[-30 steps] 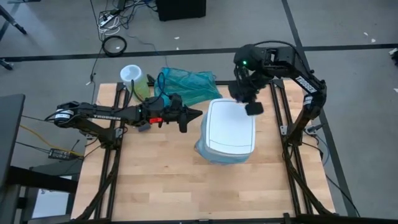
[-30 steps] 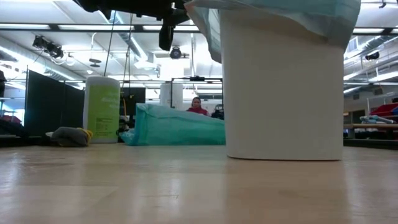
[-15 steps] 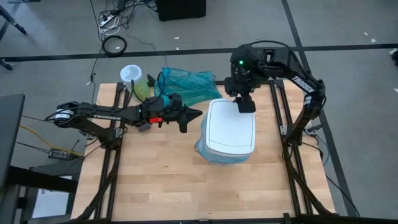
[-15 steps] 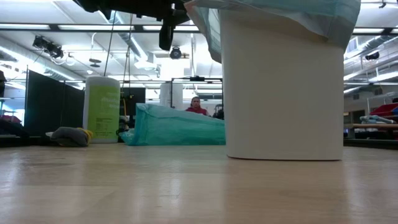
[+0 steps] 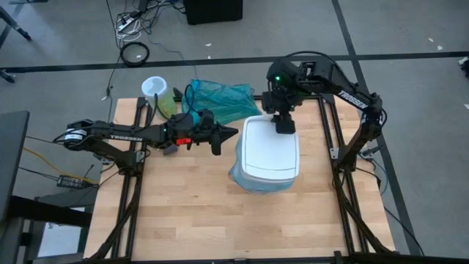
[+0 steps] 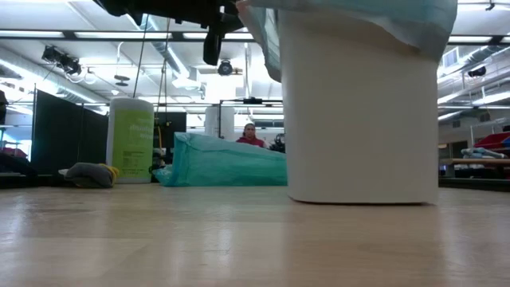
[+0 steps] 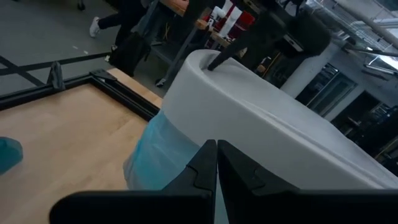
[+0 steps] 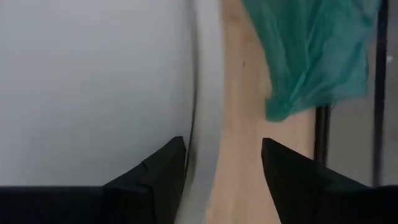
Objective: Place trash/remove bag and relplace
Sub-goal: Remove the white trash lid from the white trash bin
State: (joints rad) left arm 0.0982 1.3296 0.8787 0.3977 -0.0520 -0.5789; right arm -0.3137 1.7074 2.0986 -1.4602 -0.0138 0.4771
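Over bin rim, right gripper open-fingered

Even overhead light, ceiling strip lights glaring in low view, soft shadows, blurred right wrist view

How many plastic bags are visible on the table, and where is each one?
2. The light blue bin liner hangs out under the lid of the white plastic bin; the teal-green translucent bag lies at the table's far edge. Others may be hidden.
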